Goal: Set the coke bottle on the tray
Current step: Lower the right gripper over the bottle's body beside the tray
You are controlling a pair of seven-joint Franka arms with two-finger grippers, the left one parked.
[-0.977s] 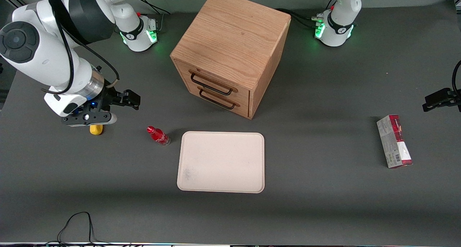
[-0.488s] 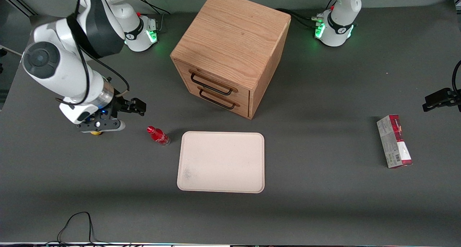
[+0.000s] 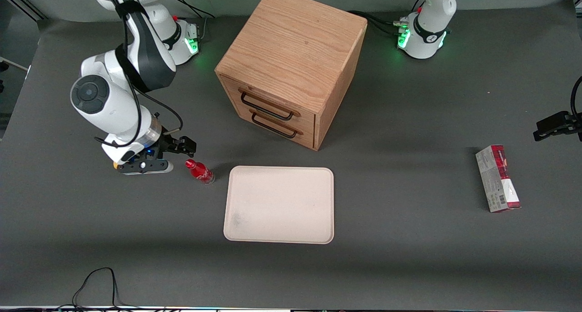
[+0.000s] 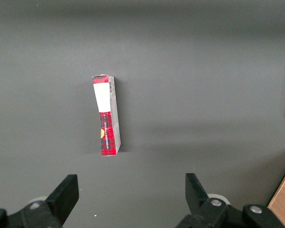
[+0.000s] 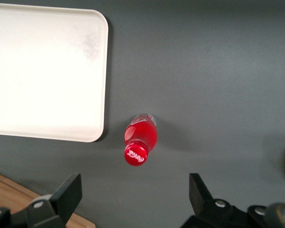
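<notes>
The small red-capped, red-labelled coke bottle (image 3: 199, 171) stands upright on the dark grey table (image 3: 409, 257), just beside the large cream-white rectangular tray (image 3: 279, 205) — at about ten o'clock from the tray's centre in the front view, not touching it. The right arm's black two-finger gripper (image 3: 157, 159) hovers near the bottle, jaws spread wide and empty — the bottle (image 5: 140, 140) shows between its fingers (image 5: 69, 194).
</notes>
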